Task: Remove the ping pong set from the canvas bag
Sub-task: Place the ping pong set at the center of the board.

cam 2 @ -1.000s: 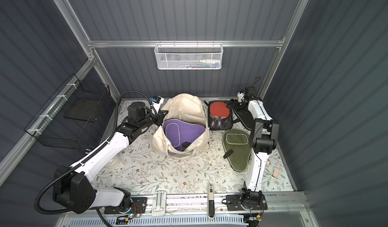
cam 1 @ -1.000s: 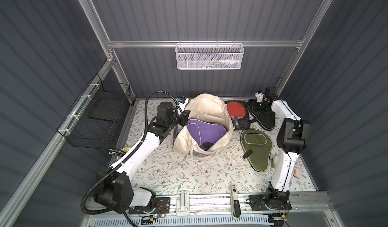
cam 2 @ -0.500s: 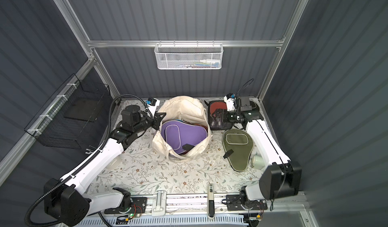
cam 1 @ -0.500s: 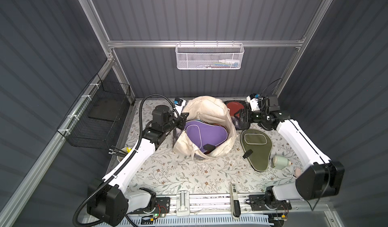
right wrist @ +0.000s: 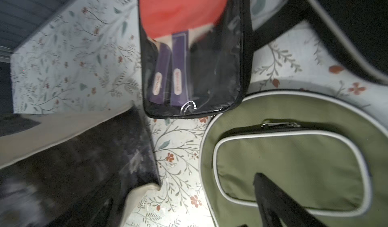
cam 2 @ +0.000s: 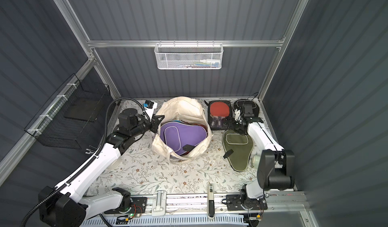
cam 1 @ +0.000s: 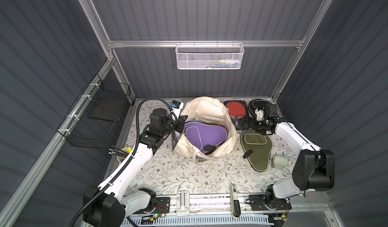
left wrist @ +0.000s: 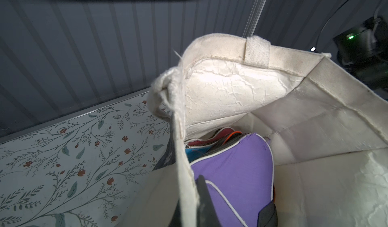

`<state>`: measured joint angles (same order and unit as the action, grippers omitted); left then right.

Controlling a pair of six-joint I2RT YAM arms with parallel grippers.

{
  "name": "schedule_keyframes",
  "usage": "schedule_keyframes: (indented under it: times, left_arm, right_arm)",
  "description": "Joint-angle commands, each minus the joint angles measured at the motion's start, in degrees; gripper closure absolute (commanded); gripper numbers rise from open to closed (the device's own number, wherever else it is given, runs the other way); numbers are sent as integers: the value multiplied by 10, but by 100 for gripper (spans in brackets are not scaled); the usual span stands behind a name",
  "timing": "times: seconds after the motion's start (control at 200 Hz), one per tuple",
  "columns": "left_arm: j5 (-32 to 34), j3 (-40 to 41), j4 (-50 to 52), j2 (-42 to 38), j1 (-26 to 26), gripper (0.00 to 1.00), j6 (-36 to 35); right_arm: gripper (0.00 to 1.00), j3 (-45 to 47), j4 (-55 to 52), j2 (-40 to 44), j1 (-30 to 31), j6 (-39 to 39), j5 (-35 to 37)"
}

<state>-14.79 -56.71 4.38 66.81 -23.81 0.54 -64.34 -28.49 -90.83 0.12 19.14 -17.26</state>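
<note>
The left gripper (cam 1: 182, 123) pinches the left rim of the canvas bag (cam 1: 210, 110), which stands open at the far middle of the table (cam 1: 184, 173) with the purple case (cam 1: 201, 134) on top inside. The right gripper (cam 1: 249, 124), jaws spread and empty, hovers right of the bag between the pack of red paddles (cam 1: 235, 110) and the olive case (cam 1: 257, 150).

The canvas bag (cam 2: 180, 108) stands mouth-up at table centre, with 1 purple case (cam 2: 184, 134) topmost inside. The left gripper (cam 2: 157, 122) is clamped on its rim. The right gripper (cam 2: 231, 124), jaws spread, hangs over the clear pack (cam 2: 218, 112), near the olive case (cam 2: 239, 152) and the black case (cam 2: 236, 104).
</note>
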Motion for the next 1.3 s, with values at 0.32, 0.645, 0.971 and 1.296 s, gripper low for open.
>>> schedule_keyframes:
  times: [0.32, 0.645, 0.971, 1.296]
  left_arm:
    - [0, -10, -38, 1, -2, 100, -13]
    - [6, -12, -36, 9, -2, 100, -26]
    - [8, -15, -37, 17, -2, 100, -32]
    - [1, -20, -44, 33, -2, 100, -30]
  right_arm:
    - [1, -79, 34, -106, -2, 11, -13]
    - [1, -125, 16, -150, -3, 16, -2]
    - [1, -118, 12, -157, -2, 20, 15]
    - [1, -109, 17, -167, -1, 17, 14]
